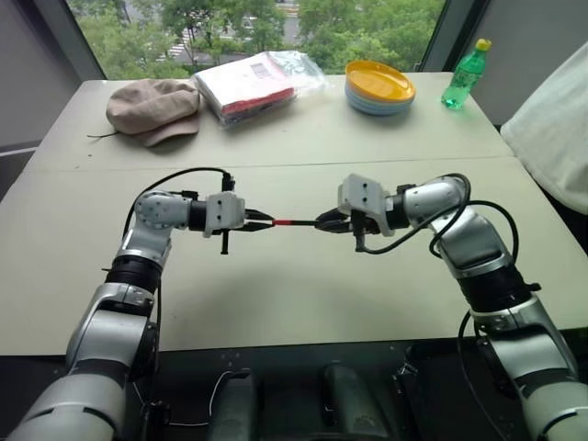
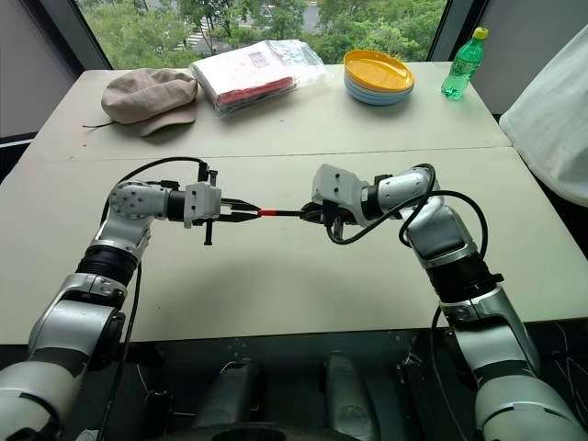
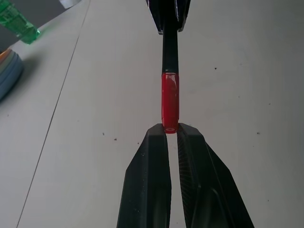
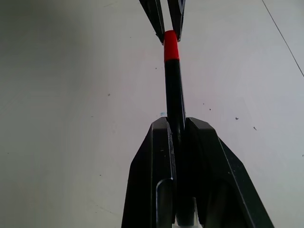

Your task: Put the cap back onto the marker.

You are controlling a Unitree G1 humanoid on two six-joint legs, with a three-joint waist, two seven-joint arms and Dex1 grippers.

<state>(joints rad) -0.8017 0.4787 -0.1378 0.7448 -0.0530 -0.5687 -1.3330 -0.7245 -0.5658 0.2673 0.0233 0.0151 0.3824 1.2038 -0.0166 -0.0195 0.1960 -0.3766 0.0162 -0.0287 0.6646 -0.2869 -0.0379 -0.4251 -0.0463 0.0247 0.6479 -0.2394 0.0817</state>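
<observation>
Both arms meet over the middle of the table [image 1: 294, 312], fingertips facing each other. My left gripper [image 1: 267, 222] is shut on the outer end of the small red cap [image 1: 283, 222]. My right gripper [image 1: 323, 221] is shut on the thin black marker [image 1: 305, 221]. Cap and marker form one straight line between the grippers, held above the tabletop. In the left wrist view the cap [image 3: 170, 100] sits over the end of the marker [image 3: 170, 52] with no gap showing. In the right wrist view the marker [image 4: 174, 95] runs out from between my fingers [image 4: 159, 156] to the cap [image 4: 171, 46].
Along the table's far edge lie a beige hat [image 1: 152, 108], a plastic-wrapped red and white packet [image 1: 253, 84], a stack of plates [image 1: 379, 87] with a yellow one on top, and a green bottle [image 1: 466, 73]. White fabric [image 1: 556, 129] hangs at the right.
</observation>
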